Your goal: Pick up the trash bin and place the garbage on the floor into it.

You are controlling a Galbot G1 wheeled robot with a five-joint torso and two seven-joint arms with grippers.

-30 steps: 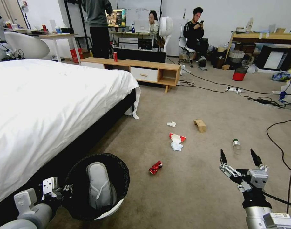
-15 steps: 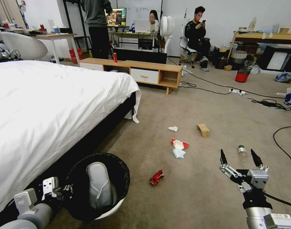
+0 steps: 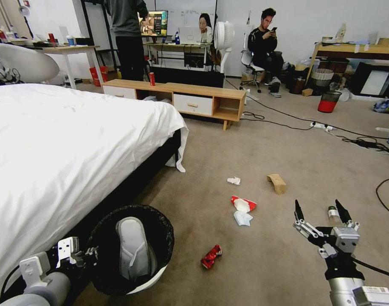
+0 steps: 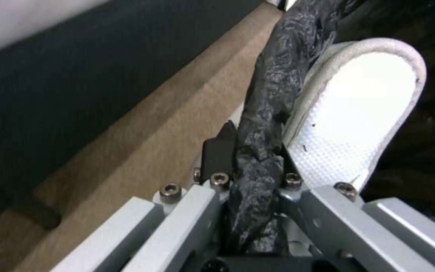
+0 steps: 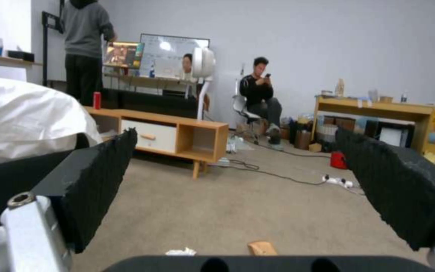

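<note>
Nearest to the robot, on its left side, the left gripper (image 3: 89, 253) is clenched on the rim of the trash bin (image 3: 158, 276); in the left wrist view its fingers (image 4: 219, 151) pinch the black bag (image 4: 263, 124) that is folded over the rim. The bin is beside the dark base of the bed (image 3: 67, 140), and a white slipper (image 3: 134, 248) lies inside it. On the right side, the right gripper (image 3: 319, 212) hangs above the floor (image 3: 266, 144) with its two black fingers wide apart and nothing between them. Just beyond it the small bottle (image 3: 333, 212) with a green cap lies on the carpet. Between the two arms is the crushed red can (image 3: 211, 256). Farther on there are a crumpled tissue (image 3: 243, 218) touching the red-and-white wrapper (image 3: 243, 204), then the brown paper bag (image 3: 277, 182) and another small tissue (image 3: 234, 180). Behind them stands a low wooden cabinet (image 3: 177, 95) with an upright red can (image 3: 152, 79) on it, and black cables (image 3: 288, 117) cross the carpet.
</note>
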